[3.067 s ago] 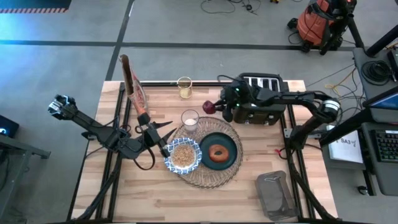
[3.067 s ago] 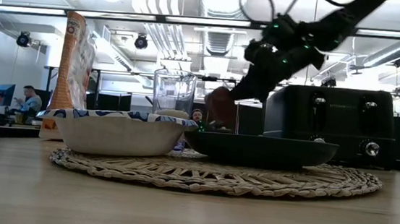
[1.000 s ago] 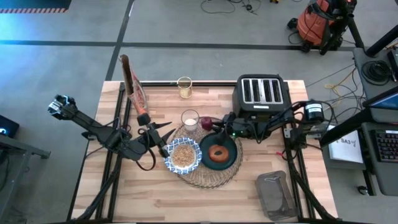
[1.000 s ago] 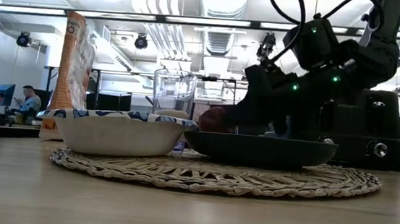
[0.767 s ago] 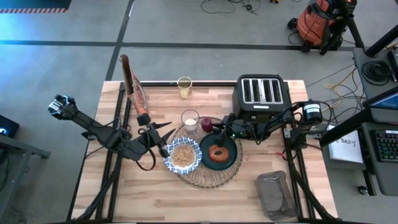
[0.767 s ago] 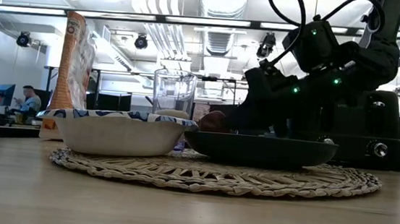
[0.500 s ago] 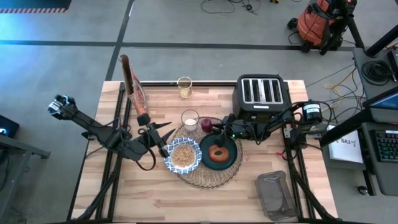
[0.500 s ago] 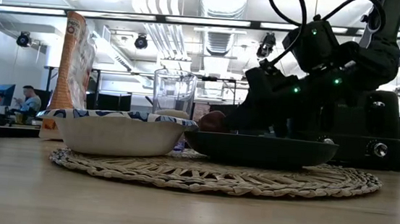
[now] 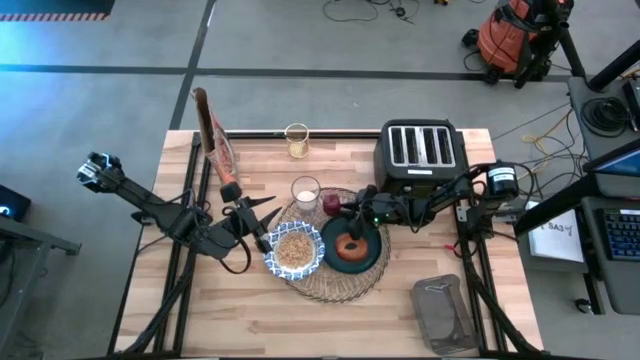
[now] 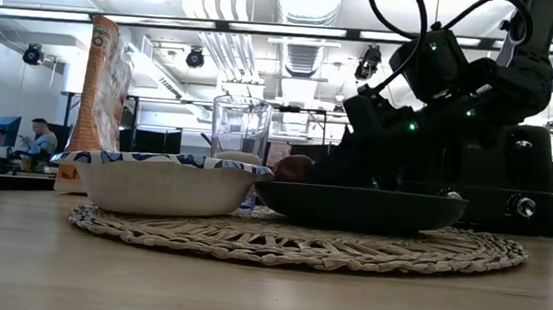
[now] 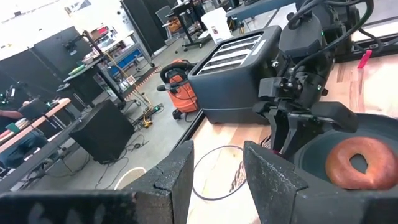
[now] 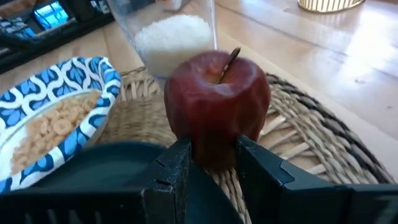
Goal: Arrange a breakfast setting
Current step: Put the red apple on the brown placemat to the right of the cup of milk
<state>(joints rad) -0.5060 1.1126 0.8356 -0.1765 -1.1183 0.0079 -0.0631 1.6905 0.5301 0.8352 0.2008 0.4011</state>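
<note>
A small red fruit (image 12: 217, 106) stands stem up over the far part of the round woven placemat (image 9: 312, 287), between the clear glass (image 9: 306, 192) and the dark teal plate (image 9: 374, 252). My right gripper (image 9: 341, 207) is shut on it. The browned bagel (image 9: 350, 245) lies on the plate. The blue-and-white bowl (image 9: 273, 259) holds cereal on the mat's left part. My left gripper (image 9: 267, 223) hovers open just left of the bowl, nothing between its fingers (image 11: 180, 180). My right gripper pinches the fruit's lower sides (image 12: 214, 146) between its two fingers (image 12: 174, 165). The fingers come from the table's right, nearly level and slanting a little down. The fruit sits upright; the fingers hide its underside, so I cannot tell whether it rests on the placemat.
A black four-slot toaster (image 9: 422, 152) stands at the far right behind my right arm. A red-and-white cereal bag (image 9: 212, 130) stands at the far left, a small jar (image 9: 297, 140) near the far edge. A grey flat thing (image 9: 445, 315) lies near the right front corner.
My right gripper has tipped slightly and the red fruit has sunk a little behind the plate's rim, staying upright between the fingers.
</note>
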